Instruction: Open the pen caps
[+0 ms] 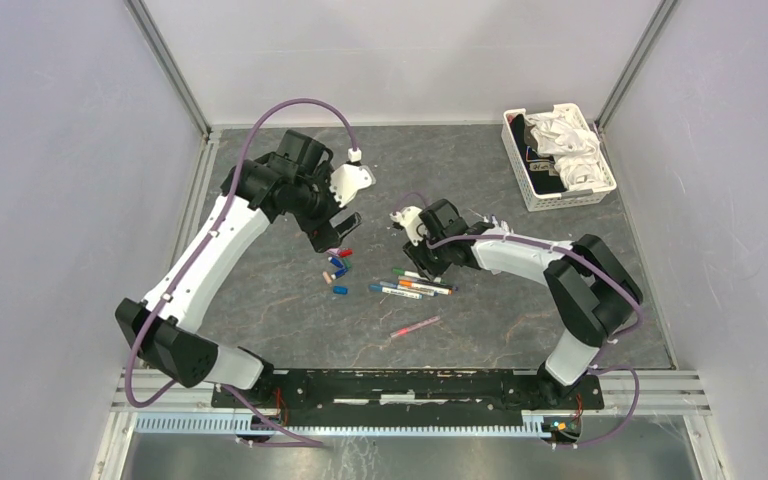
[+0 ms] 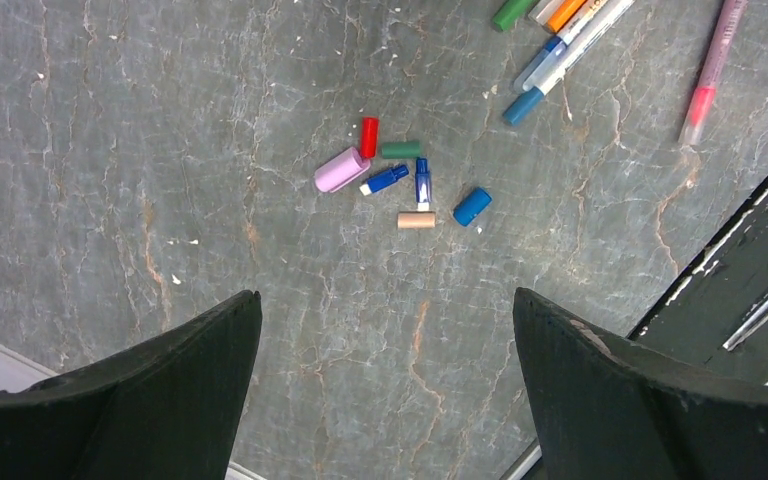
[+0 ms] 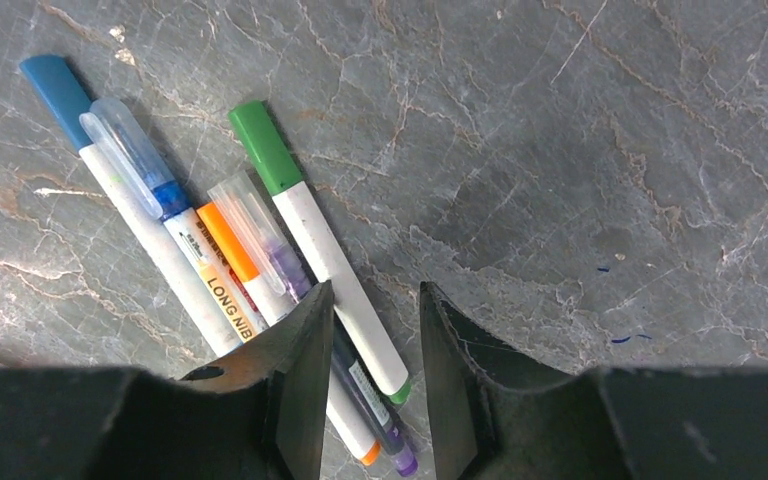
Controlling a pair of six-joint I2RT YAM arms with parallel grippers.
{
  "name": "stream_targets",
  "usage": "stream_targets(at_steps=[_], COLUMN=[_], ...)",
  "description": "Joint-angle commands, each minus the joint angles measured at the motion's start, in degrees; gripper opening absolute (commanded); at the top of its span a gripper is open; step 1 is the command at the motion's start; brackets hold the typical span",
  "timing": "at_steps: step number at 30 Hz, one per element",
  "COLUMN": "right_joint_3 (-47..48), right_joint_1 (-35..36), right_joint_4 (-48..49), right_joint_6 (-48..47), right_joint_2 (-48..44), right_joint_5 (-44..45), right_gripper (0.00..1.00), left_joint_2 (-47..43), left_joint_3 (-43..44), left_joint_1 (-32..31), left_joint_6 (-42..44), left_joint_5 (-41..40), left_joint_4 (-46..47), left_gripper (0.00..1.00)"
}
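Grey marbled table point(image 1: 520, 330): only the left wrist view separates the loose pen caps point(image 2: 400, 180), clustered beneath the wide-open, empty left gripper point(image 2: 385, 300). The right wrist view shows the right gripper point(image 3: 375, 290) half-open astride a green-capped pen point(image 3: 310, 220), not clamping it. Far right, a white basket point(image 1: 572, 200) holds crumpled white material point(image 1: 565, 135).

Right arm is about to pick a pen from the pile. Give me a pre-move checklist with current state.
1. Right tool over the green-capped pen, jaws apart and straddling it: ok.
2. Only one pen in the gap: not ok, the purple pen also runs under the fingers.
3. Fingers touching the barrel: cannot tell.
4. Green cap on and unobstructed: ok.
5. Left tool wide open, nothing in it: ok.
6. Left tool placed to pull the cap: not ok, it hangs over the loose caps, away from the pile.
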Motion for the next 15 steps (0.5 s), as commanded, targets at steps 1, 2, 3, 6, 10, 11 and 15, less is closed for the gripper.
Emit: stream_targets(at_steps=[1,2,3,6,10,11,15], right_joint_3=[-0.6,-0.7,-1.0,-1.6,-1.5,-1.3,-0.9], right_joint_1=[0.3,0.3,0.3,0.4,0.3,0.3,-0.1], right_joint_4=[2.5,2.6,2.7,3.5,4.0,4.1,4.7], right_joint_6=[-0.1,0.0,0.0,0.0,0.2,0.2,0.3], right_joint_2=[1.9,2.1,2.3,2.7,3.9,4.2,4.3], right_joint_5=[0.5,0.9,1.1,1.3,1.0,0.6,-1.6], right_gripper=[0.41,0.41,0.41,0.41,0.40,0.39,0.33], left_joint_2=[0.5,0.8,1.0,2.1,4.8,5.2,3.7], left_joint_3=[0.8,1.0,1.3,1.4,0.8,0.4,-2.1], left_joint_1=[-0.3,-0.3,-0.2,-0.3,-0.3,-0.3,-0.3], left_joint_6=[2.0,2.0,2.1,3.3,3.4,3.7,5.5], left_joint_5=[-0.6,-1.3,-1.7,-2.0,-4.1,-3.9,-1.3], left_joint_4=[-0.9,-1.0,-1.0,-1.0,-1.0,-1.1,0.5], left_gripper=[1.00,1.00,1.00,1.00,1.00,1.00,1.00])
